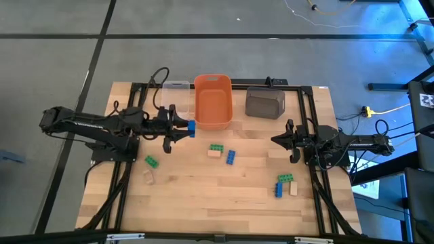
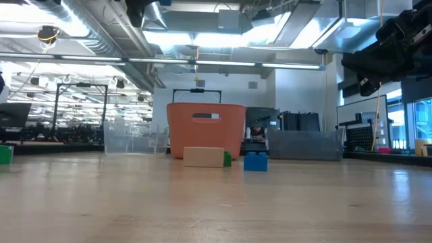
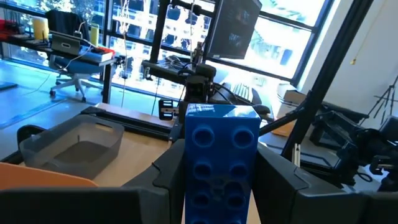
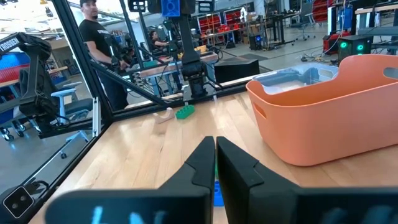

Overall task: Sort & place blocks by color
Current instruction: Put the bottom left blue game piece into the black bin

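My left gripper [image 1: 184,127] is raised above the table beside the orange bin's left near corner and is shut on a blue studded block [image 1: 192,127], which stands in the lower middle of the left wrist view [image 3: 221,155]. My right gripper [image 1: 277,139] waits at the table's right with fingers shut [image 4: 216,158] and empty. Loose blocks rest flat on the table: green [image 1: 150,161], tan [image 1: 148,177], a green and tan pair [image 1: 216,149], blue [image 1: 231,157], and a green [image 1: 285,178], blue [image 1: 279,190] and tan [image 1: 293,188] group. My left gripper pinches the blue block between its two fingers [image 3: 171,171], one on each long side [image 3: 189,162]. The fingers reach level from the table's left. The block is lifted clear of the table, standing out past the fingertips with its studded face [image 3: 217,168] toward the wrist camera.
Three bins stand along the far edge: clear [image 1: 176,90], orange [image 1: 213,102], grey [image 1: 264,103]. A black frame [image 1: 305,108] borders the table. A person [image 4: 96,37] stands beyond the table's left side. Bare wood lies along the near edge [image 1: 217,203].
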